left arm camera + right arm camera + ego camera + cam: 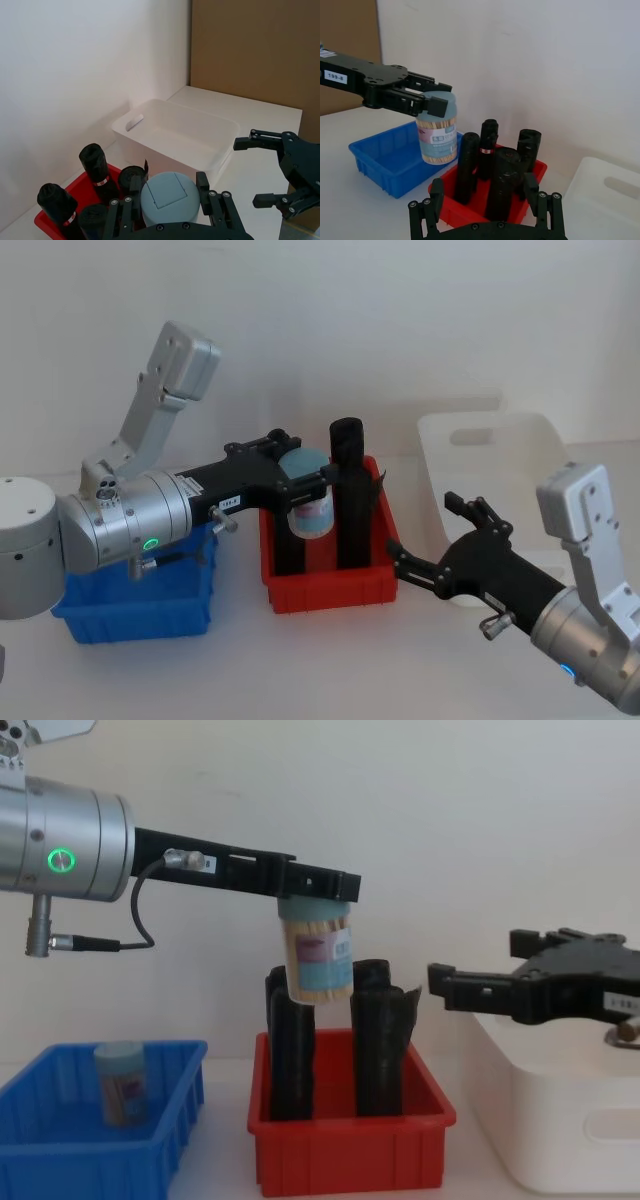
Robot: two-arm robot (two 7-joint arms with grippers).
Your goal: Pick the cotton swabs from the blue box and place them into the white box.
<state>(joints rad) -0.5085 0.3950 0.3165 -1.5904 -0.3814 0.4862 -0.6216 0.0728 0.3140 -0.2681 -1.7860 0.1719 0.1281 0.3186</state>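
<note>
Left hand [305,468], closed on a tub of cotton swabs [318,958] at lid level, the fingers clamped on either side of the lid and the tub hanging upright in the air beneath them. The tub is a clear cylinder with a pale blue round lid. Tan sticks packed on end show through the upper wall, and a pale label with a pink and blue patch wraps the middle. The print on the label is too small to read. In the chest view the fingers cover the side of the lid.

Directly below the left hand lies a red bin [350,1155] holding upright black rolls [378,1040]; the tub's base hangs level with or below the roll tops, and whether it touches them cannot be told.

Below the hand's wrist side lies the blue box [60,1160], just beside the red bin. A second tub [122,1082] stands upright in it. In the head view the left arm hides much of this box.

Beyond the left hand's fingertips, past the red bin, lies the white box [560,1150] on the table [330,660]; the chest view cuts off its far side.

Right hand [424,525], fingers spread apart and holding nothing, hovers at the white box's near wall and covers part of it.
</note>
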